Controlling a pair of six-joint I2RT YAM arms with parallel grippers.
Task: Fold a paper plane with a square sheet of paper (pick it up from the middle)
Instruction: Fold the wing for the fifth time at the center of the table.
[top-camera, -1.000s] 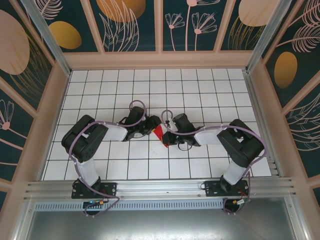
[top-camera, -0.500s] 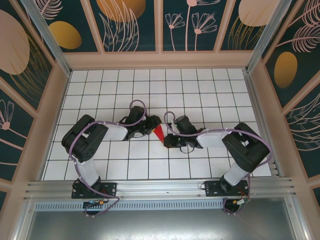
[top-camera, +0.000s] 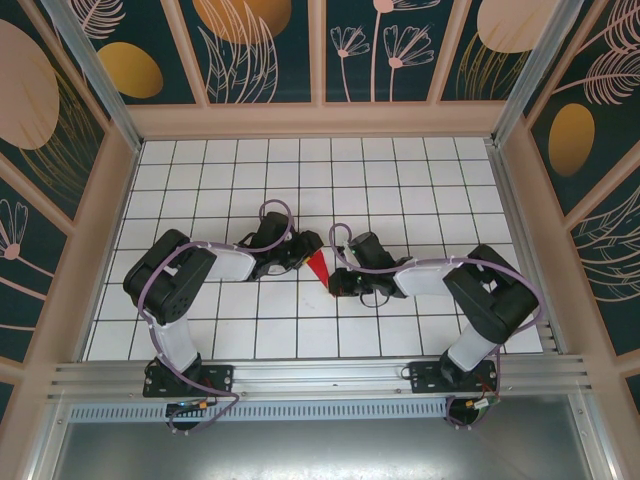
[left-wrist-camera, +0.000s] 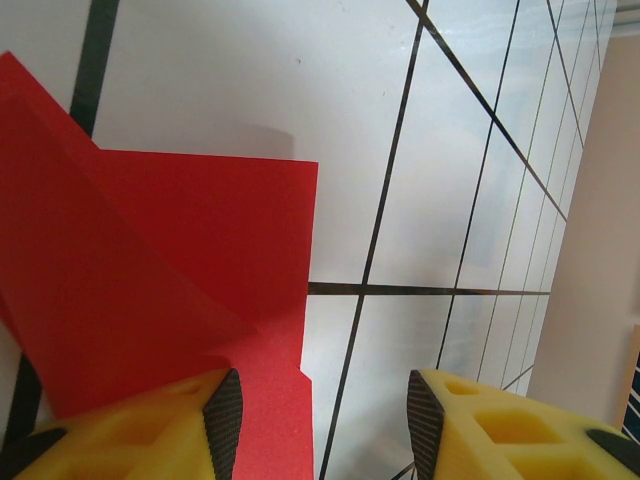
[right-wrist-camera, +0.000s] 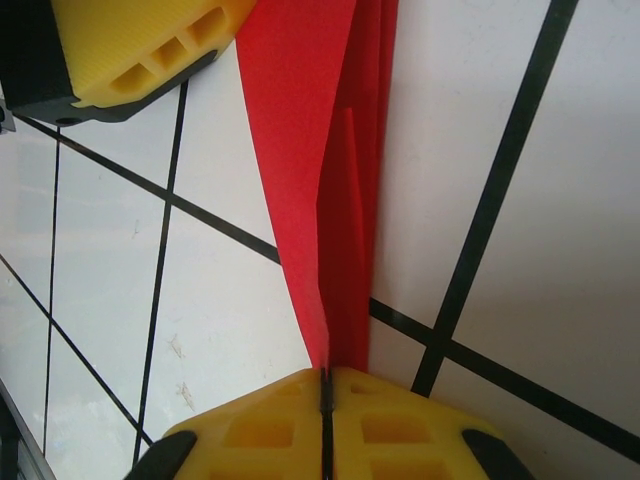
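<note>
- Now the folded red sheet (top-camera: 317, 266) lies between both pincers, running toward 12 o'clock from the right gripper (right-wrist-camera: 325, 385).
- Its pads press together, pinching the sheet's narrow end.
- Left gripper (left-wrist-camera: 325, 420) stands half spread, holding nothing, sheet at its 10 o'clock.

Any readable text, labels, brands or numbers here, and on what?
None readable. The red paper is plain; the yellow fingers are unmarked; the wall panels bear only plant patterns; the table has only grid lines. A small board below the left arm's base is too small to read.
</note>
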